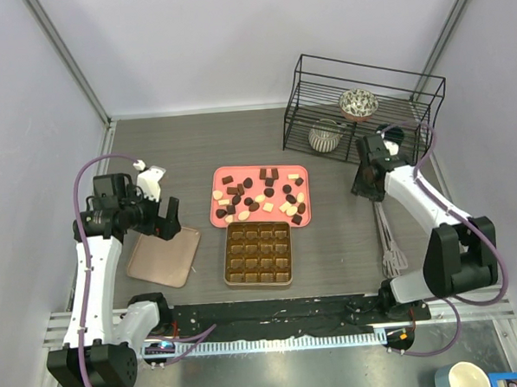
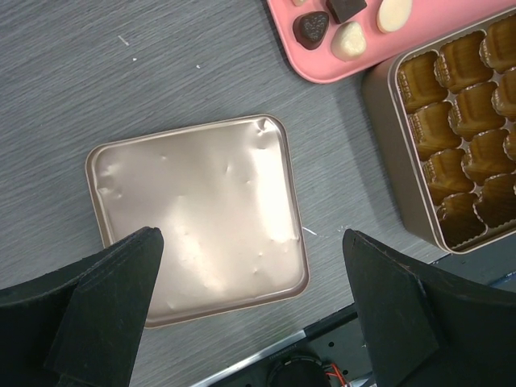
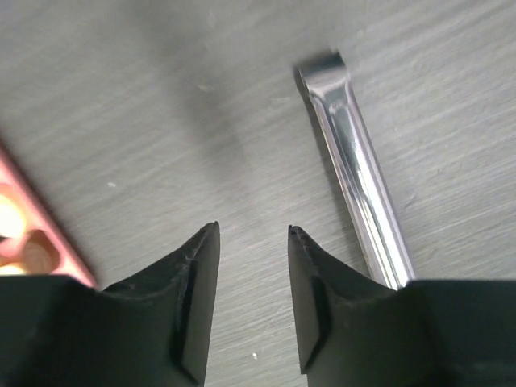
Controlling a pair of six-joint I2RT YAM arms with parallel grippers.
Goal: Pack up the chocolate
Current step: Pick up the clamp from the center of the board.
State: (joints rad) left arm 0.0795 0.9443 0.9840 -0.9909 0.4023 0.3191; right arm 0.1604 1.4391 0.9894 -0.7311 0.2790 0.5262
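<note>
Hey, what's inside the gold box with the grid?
The gold-brown gridded box holds only empty fluted cups; the chocolates lie on the flat pink tray. Beneath the cups is hidden.

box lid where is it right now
Top view, left side: the lid lies flat just left of the gridded box, under the open left pincer.

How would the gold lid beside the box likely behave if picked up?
The lid shows dents, so it is probably thin, light and easily bent. Its glossy surface may slip. Lying flat, its low rim offers little grip.
</note>
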